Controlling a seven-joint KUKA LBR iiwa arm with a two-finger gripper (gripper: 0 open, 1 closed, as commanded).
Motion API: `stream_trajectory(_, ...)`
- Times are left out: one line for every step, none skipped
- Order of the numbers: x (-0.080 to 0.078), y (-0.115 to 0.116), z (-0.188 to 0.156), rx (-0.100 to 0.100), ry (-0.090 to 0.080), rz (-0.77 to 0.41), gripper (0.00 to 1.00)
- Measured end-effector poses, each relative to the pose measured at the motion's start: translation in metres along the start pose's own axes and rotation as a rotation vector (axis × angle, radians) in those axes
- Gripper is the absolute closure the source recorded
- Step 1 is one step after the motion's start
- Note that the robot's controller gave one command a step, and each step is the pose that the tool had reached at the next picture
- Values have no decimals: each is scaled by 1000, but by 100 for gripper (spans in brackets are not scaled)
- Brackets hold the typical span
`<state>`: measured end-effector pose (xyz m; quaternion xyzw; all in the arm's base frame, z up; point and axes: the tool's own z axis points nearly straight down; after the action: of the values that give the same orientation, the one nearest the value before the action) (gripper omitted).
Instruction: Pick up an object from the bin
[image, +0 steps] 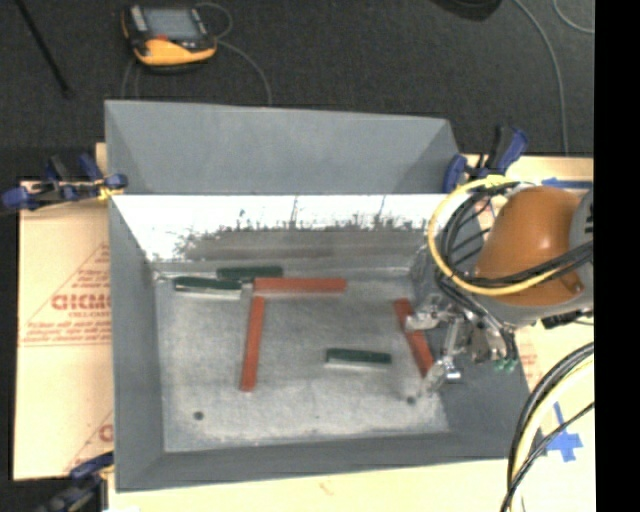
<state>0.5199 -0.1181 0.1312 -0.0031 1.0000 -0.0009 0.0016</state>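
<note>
My gripper (437, 372) hangs at the right side of the bin, its metal fingers pointing down beside a red stick (414, 340) that lies along the right wall. Whether the stick is between the fingers I cannot tell. A short dark green stick (358, 356) lies flat a little to the left of the gripper.
Further left a long red stick (252, 343) lies nearly upright in the view, and another red stick (298, 286) lies across the back. Two dark green sticks (228, 278) lie at the back left. The arm with its orange cover and cables reaches in from the right.
</note>
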Motion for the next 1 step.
stream_trajectory(0, 0, 0, 0, 0, 0, 0)
